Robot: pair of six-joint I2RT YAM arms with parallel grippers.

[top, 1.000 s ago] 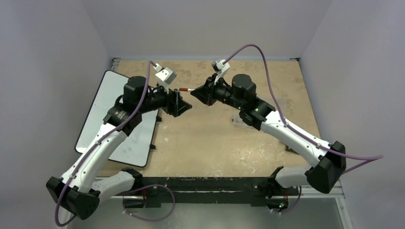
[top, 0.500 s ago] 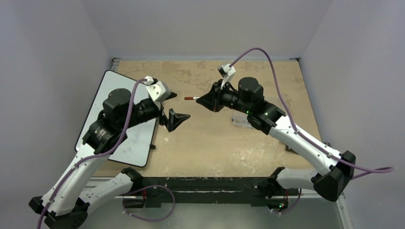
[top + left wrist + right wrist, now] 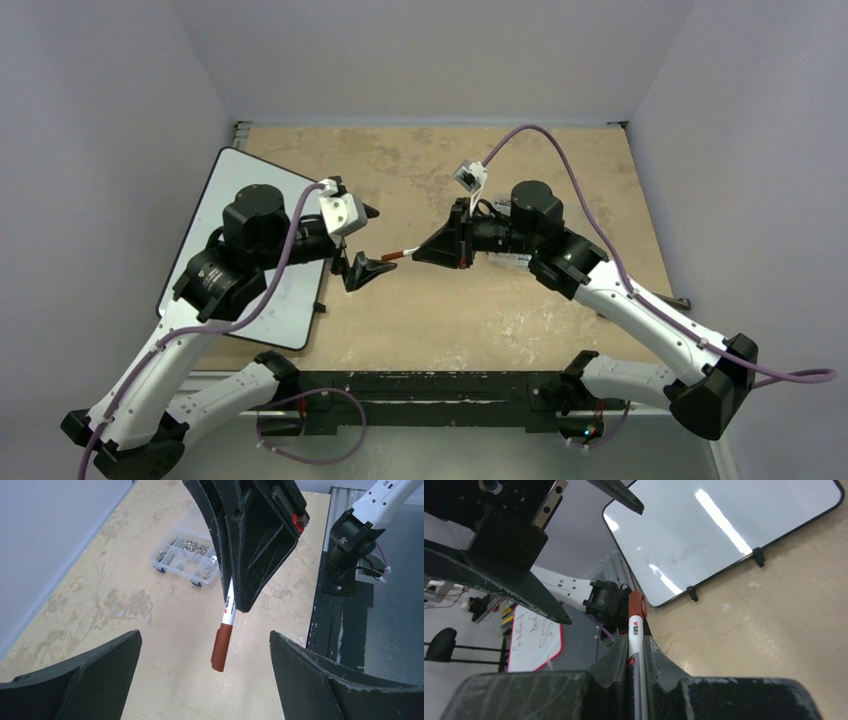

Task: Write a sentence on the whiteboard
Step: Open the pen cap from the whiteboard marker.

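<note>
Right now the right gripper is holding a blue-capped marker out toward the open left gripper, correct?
No: the cap is red, not blue, as the left wrist view shows. The right gripper does hold the marker out toward the open left gripper.

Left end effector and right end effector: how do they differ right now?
The left end effector is wide open and empty; the right end effector is shut on the marker. The left one's fingers stand either side of the marker's red cap; the right one clamps its barrel. Both face each other above the table.
</note>
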